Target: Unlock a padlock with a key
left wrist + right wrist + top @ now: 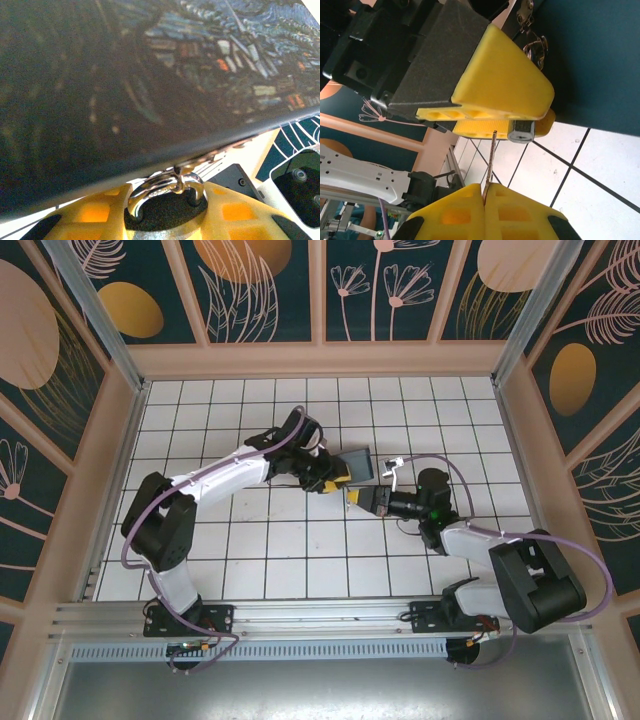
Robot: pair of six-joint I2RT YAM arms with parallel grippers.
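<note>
The padlock, 1 in number, is sitting clamped between the 2 yellow fingers of the left gripper, its silver shackle hooking up into a fitting on the lower edge of the 1 swirl-painted box. That edge is running diagonally just above the shackle. In the right wrist view the padlock's grey end is showing between the left fingers, and the 1 key is standing nearly upright, pinched between the closed fingers of the right gripper. Its tip is reaching the yellow finger just beside the padlock; whether it is entering the keyhole cannot be told. In the top view both grippers are meeting near the middle of the tiled floor, well apart from the walls, with bare tiles lying open on every side.
</note>
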